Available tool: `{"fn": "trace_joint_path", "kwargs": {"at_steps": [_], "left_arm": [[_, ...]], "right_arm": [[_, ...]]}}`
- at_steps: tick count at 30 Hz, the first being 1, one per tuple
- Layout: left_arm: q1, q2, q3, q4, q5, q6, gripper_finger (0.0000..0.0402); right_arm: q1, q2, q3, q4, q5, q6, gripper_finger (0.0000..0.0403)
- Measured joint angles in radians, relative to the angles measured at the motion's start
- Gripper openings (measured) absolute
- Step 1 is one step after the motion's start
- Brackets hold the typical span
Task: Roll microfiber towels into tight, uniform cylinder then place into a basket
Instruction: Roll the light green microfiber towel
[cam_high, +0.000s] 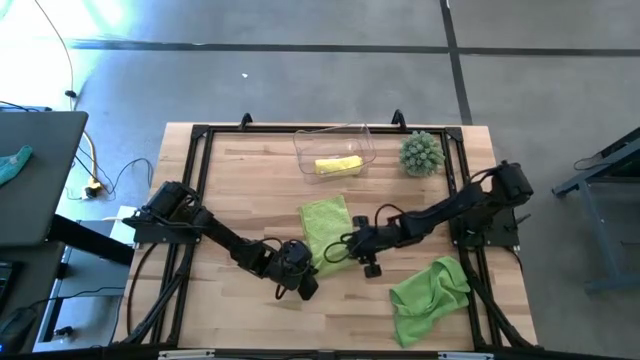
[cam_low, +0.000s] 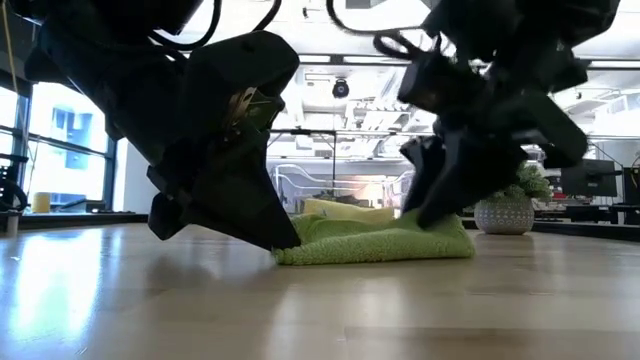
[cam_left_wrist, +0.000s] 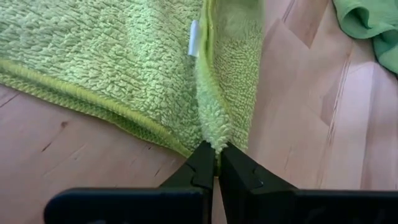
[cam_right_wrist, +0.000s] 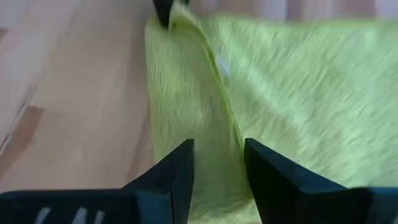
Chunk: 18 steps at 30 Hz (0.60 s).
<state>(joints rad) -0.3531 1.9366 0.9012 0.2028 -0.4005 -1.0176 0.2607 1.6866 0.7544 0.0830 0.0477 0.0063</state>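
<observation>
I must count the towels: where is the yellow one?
In the high view the yellow towel lies in the basket at the table's far edge, beside the plant.

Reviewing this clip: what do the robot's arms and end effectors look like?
Both arms are matte black, jointed, with black cables looping alongside. The left end effector has two tapered black fingers; the right end effector has two tapered black fingers. White markings visible on the right end effector.

Overhead camera stares straight down on my whole surface (cam_high: 250, 180); the low one looks level across it. My wrist cameras sit close, both sharing the green towel (cam_left_wrist: 112, 56).
</observation>
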Motion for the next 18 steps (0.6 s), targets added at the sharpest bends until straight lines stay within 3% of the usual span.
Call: {"fn": "trace_joint_path", "kwargs": {"at_steps": [3, 8, 18], "left_arm": [[0.0, 0.0, 0.0, 0.0, -0.001, 0.0, 0.0005], [0.0, 0.0, 0.0, 0.005, 0.0, 0.029, 0.0009], [0.0, 0.0, 0.0, 0.004, 0.004, 0.043, 0.0055]], "right_arm": [[0.003, 0.019, 0.0, -0.018, -0.041, 0.039, 0.0134], [0.011, 0.021, 0.0, -0.078, -0.017, 0.068, 0.0134], [0.01, -0.029, 0.0, -0.155, 0.022, 0.068, 0.0133]]}}
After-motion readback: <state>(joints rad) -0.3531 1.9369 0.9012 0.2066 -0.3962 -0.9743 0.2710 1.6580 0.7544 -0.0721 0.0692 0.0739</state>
